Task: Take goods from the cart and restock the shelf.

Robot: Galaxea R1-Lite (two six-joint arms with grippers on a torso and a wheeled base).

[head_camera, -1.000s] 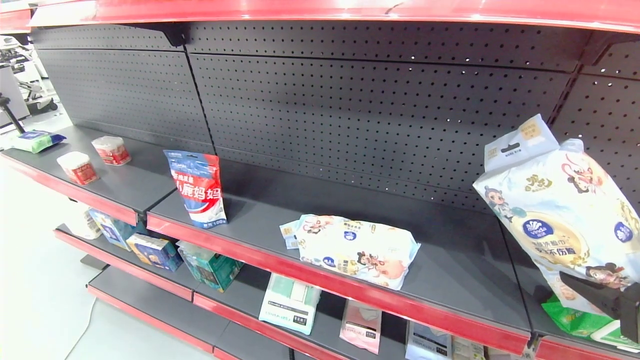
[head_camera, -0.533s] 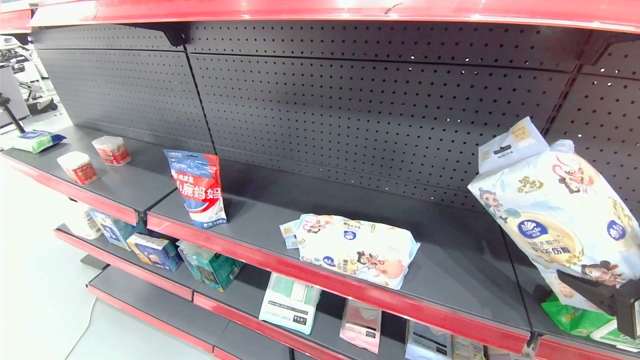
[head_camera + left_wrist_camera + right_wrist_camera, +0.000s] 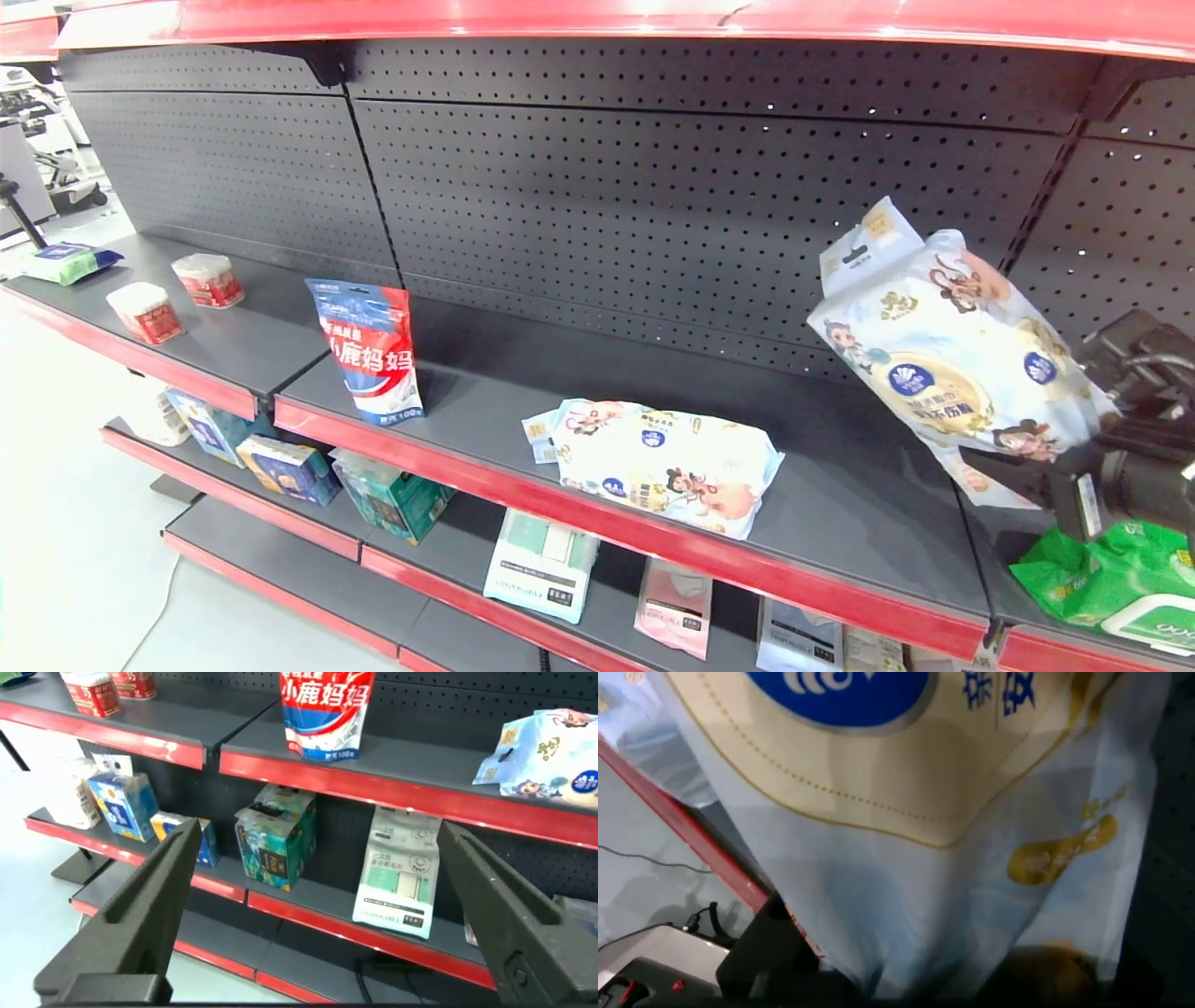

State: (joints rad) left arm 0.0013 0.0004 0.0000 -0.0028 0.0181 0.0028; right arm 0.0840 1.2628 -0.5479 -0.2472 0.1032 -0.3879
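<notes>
Holding one tissue pack (image 3: 952, 364) by its lower end, my right fingers (image 3: 1027, 471) are clamped on it. Its long axis tilts up and left above the shelf (image 3: 840, 485). My left fingers (image 3: 159, 896) are spread and empty. Farther left are one matching pack (image 3: 667, 462) lying flat, one pouch (image 3: 369, 350) and two tubs (image 3: 145, 313).

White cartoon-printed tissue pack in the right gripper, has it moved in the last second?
Yes: the tissue pack shifted left, toward the matching pack lying on the shelf.

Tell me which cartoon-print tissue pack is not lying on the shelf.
The right-hand pack, held aloft by the right gripper; the other pack lies flat.
</notes>
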